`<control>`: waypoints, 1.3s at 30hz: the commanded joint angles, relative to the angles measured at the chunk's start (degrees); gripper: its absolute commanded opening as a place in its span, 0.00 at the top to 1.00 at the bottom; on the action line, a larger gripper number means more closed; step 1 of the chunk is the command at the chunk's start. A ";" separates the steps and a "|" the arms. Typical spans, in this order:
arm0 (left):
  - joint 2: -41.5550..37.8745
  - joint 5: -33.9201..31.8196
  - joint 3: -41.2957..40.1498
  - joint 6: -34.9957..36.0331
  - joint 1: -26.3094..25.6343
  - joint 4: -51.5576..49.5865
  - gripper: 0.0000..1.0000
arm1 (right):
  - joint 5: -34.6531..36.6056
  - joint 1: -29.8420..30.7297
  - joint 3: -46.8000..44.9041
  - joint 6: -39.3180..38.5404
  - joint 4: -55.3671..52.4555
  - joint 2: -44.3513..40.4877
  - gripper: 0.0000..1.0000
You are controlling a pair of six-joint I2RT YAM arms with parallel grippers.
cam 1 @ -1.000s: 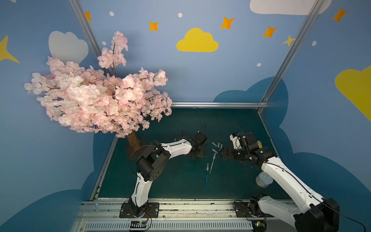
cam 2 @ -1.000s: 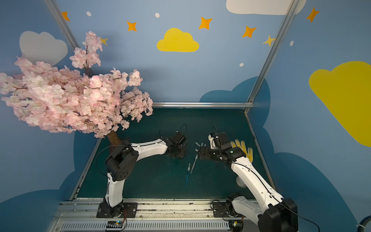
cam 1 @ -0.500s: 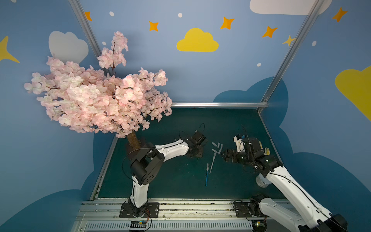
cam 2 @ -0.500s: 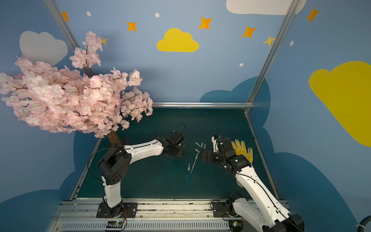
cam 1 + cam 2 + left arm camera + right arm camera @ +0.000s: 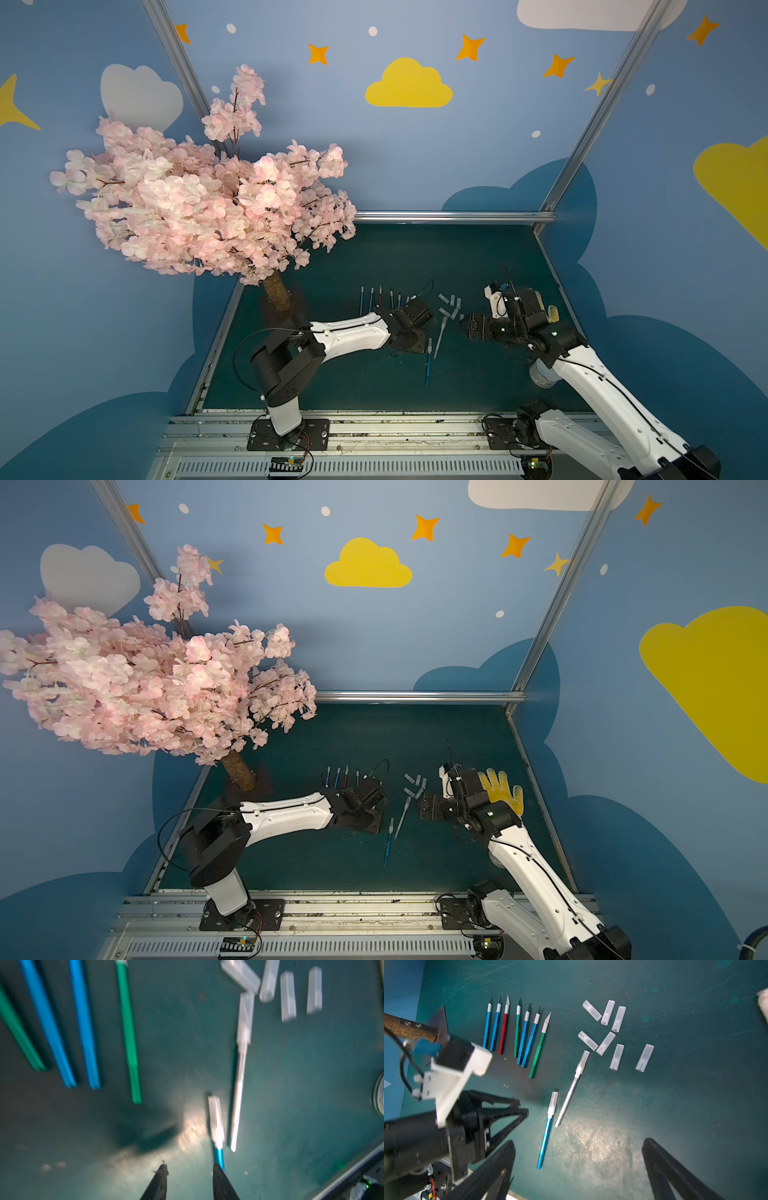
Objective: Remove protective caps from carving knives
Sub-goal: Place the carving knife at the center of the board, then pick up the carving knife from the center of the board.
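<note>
Two capped carving knives lie mid-mat: a blue one (image 5: pixel 545 1138) with its protective cap (image 5: pixel 553 1101) on, and a whitish one (image 5: pixel 570 1093), also capped (image 5: pixel 584 1059). Several uncapped knives (image 5: pixel 517 1030) lie in a row beyond them, and several loose caps (image 5: pixel 609 1028) lie scattered to their right. My left gripper (image 5: pixel 190 1169) is open just left of the blue knife's handle (image 5: pixel 219 1155), holding nothing; both top views show it (image 5: pixel 417 343) (image 5: pixel 374 825). My right gripper (image 5: pixel 579 1147) hovers wide open and empty, right of the two capped knives (image 5: pixel 467 326).
A blossom tree with a brown trunk (image 5: pixel 277 295) on a dark base plate stands at the back left. A yellow glove (image 5: pixel 500 789) lies behind my right arm. A small round container (image 5: pixel 542 376) sits under that arm. Metal rails edge the green mat (image 5: pixel 457 257).
My left gripper has come forward toward the capped blue knife and its jaws stand a little wider. My right gripper has drifted slightly toward the front and stays open.
</note>
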 commanded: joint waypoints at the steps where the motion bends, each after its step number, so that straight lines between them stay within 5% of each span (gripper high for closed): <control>1: -1.51 -1.22 -1.48 -4.90 -3.06 -0.24 0.63 | 2.29 -0.12 -0.07 -0.05 -1.36 -2.57 0.04; 12: -0.22 -2.81 -1.47 -8.21 -8.54 -0.86 0.62 | 2.50 -0.20 0.07 0.91 -3.01 -5.61 0.02; 39: 7.41 -5.16 5.95 -5.87 -9.38 -8.08 0.76 | 4.26 -0.32 -0.37 1.03 -3.68 -7.27 0.04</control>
